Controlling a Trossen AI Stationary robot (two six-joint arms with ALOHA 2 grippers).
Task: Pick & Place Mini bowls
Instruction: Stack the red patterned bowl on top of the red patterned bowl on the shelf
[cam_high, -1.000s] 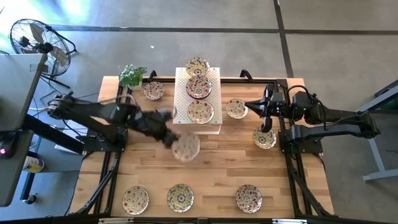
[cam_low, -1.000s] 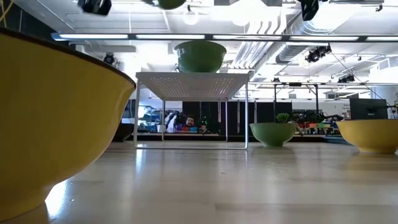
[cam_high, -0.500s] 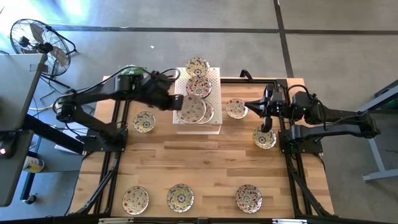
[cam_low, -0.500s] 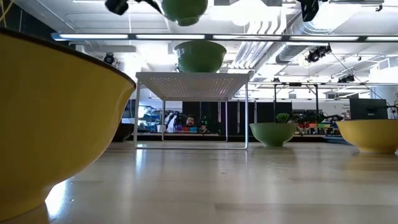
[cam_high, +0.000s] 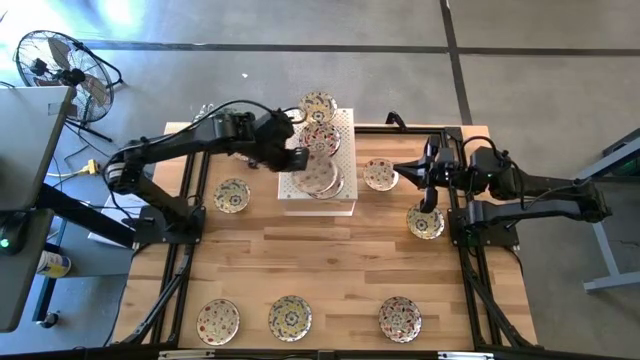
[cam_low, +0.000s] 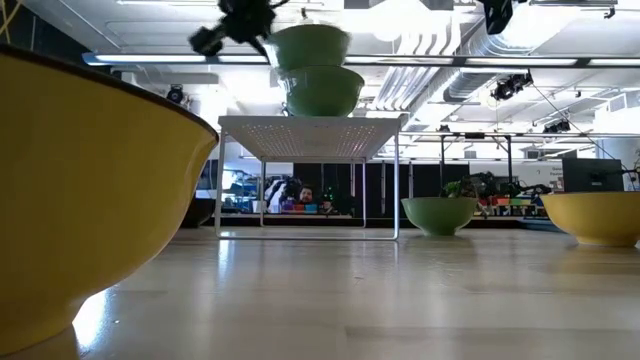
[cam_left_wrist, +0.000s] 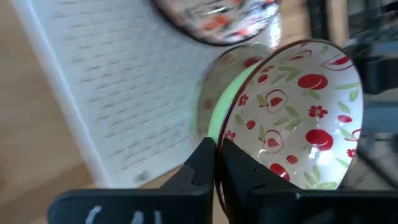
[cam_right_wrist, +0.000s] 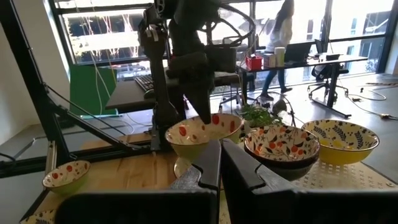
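High view: left hand (cam_high: 297, 159) pinches bowl (cam_high: 320, 177) rim above rack (cam_high: 341, 203).

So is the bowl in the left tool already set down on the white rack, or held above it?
Held above. The left tool grips the apple-patterned bowl by its rim over another bowl on the white rack.

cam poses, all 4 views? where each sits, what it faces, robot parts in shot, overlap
High: overhead, straight down on table; both arms, left gripper over white rack, right gripper off its side.
Low: table height, level toward rack; left gripper at top.
Left wrist: past own fingers clamping mini bowl rim, rack below.
Right wrist: past own fingers toward rack.
Shared: held bowl, all four.
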